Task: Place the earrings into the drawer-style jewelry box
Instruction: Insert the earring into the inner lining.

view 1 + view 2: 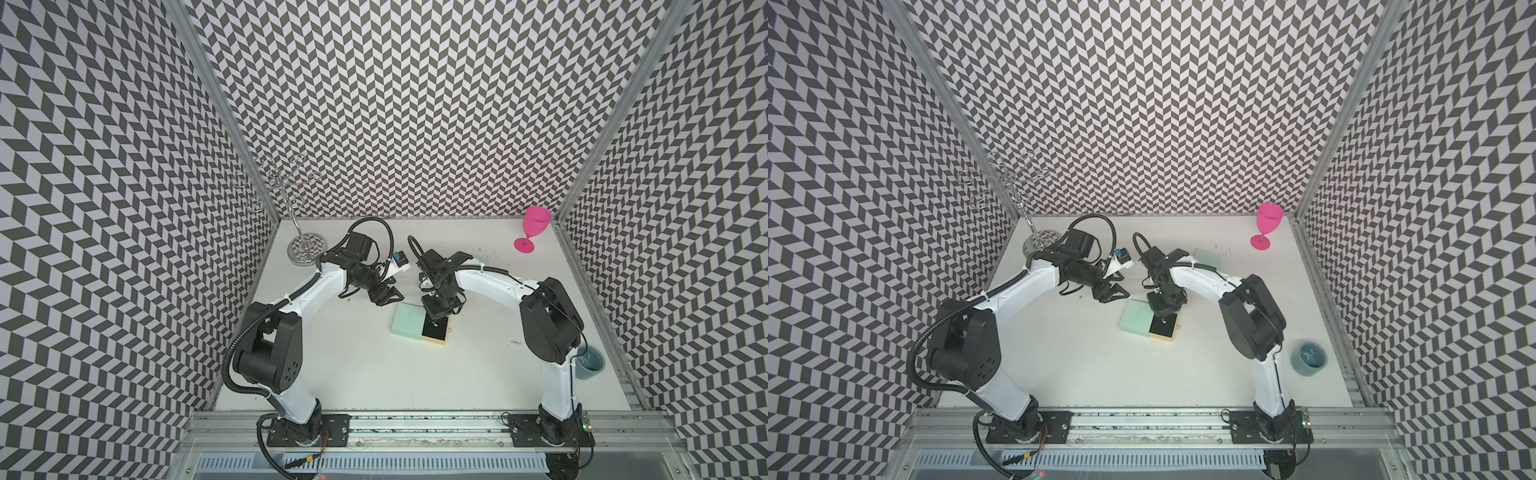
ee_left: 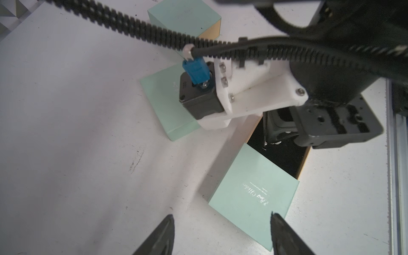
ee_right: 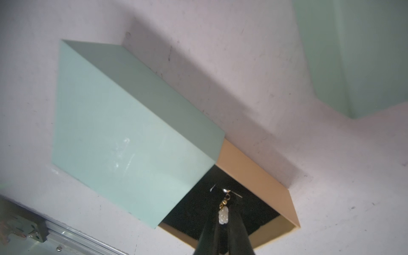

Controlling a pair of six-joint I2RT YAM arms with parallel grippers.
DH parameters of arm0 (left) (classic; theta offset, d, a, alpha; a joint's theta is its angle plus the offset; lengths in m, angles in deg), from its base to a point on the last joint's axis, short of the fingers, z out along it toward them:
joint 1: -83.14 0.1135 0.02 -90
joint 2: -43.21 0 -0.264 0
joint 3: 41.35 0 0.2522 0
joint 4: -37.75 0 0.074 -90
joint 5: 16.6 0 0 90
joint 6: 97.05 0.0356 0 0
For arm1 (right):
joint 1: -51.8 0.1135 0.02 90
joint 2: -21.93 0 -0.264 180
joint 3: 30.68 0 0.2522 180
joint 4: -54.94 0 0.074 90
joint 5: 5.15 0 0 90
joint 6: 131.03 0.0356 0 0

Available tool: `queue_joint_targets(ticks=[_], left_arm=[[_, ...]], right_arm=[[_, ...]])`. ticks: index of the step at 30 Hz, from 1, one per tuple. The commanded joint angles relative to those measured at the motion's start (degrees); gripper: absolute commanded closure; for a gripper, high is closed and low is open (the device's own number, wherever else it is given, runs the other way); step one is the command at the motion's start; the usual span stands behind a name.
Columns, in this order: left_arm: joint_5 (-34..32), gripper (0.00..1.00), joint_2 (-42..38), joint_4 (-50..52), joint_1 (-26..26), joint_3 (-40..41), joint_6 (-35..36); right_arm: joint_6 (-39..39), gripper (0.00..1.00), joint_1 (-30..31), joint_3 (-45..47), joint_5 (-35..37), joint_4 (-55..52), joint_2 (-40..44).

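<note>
In both our top views, a chrome wire stand [image 1: 306, 249] left of centre, pink goblet [image 1: 537, 222] right of centre, grey-blue cup [image 1: 1308, 359] lower right.

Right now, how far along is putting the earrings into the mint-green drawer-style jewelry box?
Done: the tan-walled, black-lined drawer is pulled open. In hand: the right gripper pinches a white beaded earring over its lining. Remaining: release it, then fetch what looks like another tiny piece on the white table.
</note>
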Motion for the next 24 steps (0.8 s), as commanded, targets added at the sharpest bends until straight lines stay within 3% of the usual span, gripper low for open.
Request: queue_joint_targets(ticks=[1, 9, 24], left_arm=[[1.5, 0.30, 0.3, -0.8, -0.3, 0.3, 0.3], [1.3, 0.30, 0.4, -0.4, -0.7, 0.3, 0.4], [0.9, 0.30, 0.2, -0.2, -0.9, 0.4, 0.4]], right_arm=[[1.0, 0.88, 0.3, 1.5, 0.4, -0.7, 3.6], [2.1, 0.88, 0.5, 6.5, -1.7, 2.1, 5.1], [1.7, 0.88, 1.0, 6.8, -3.2, 3.2, 2.3]])
